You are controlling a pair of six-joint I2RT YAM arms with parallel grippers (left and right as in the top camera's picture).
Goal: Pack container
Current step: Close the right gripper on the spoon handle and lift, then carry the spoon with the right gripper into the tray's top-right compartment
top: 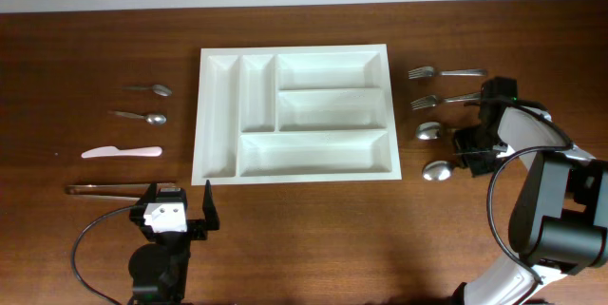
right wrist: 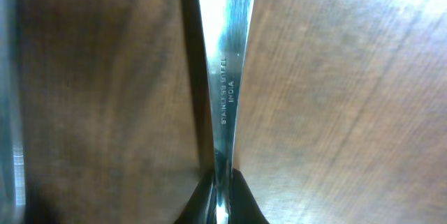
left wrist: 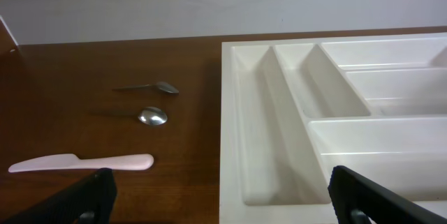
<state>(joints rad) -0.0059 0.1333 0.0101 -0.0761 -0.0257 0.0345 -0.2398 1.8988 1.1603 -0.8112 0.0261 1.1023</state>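
While the container [top: 323,69] lies at the centre of the table [top: 95,267], all five of its compartments are bare. It is a large white rectangular plastic tray with raised dividing walls. Two long narrow compartments run along its 9 o'clock side, two wide ones are stacked toward 2 o'clock, and a third wide one spans the 6 o'clock edge. The left gripper [top: 180,199] sits at 7 o'clock of the tray with its fingers spread wide and nothing between them. The right gripper [right wrist: 222,202], at 3 o'clock, is clamped on a steel handle [right wrist: 225,77].
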